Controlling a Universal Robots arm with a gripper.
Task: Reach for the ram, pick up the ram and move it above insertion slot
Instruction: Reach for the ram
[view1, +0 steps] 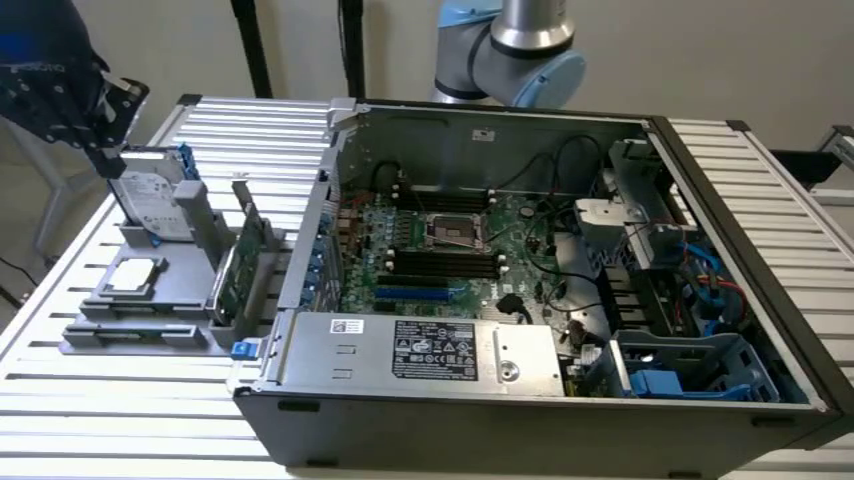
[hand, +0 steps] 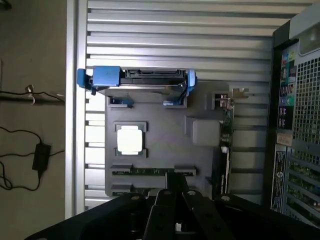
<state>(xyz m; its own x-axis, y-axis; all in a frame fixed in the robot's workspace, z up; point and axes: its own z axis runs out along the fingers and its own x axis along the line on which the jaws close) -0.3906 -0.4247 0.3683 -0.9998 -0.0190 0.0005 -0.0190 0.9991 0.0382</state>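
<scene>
**robot arm poised over parts tray, ram not yet in hand**

the step in hand looks like the reach, the 1st of 3. the gripper (hand: 176, 186) hangs high over a grey fixture tray (hand: 165, 150) on the slatted table (view1: 80, 420), at the exterior view's left of the open computer case (view1: 534, 420). its fingers are clenched together and carry nothing.

the ram (hand: 145, 171), a thin green stick, stands on its long edge between end holders of the tray. it sits at the opposite end from the hard drive (hand: 145, 77) in its blue caddy, with 1 processor chip (hand: 130, 140) between them. an expansion card (hand: 226, 150) stands on edge along the side of the tray nearest the case. in the wrist view the fingertips line up close to the ram, though the exterior view puts the gripper well above the tray.

the black insertion slots (view1: 441, 262) on the motherboard (view1: 514, 215) lie inside the case, well apart from the tray.

a grasp on so thin a board would seem to call for parted fingers, squared to its long edges, and a careful descent.
</scene>
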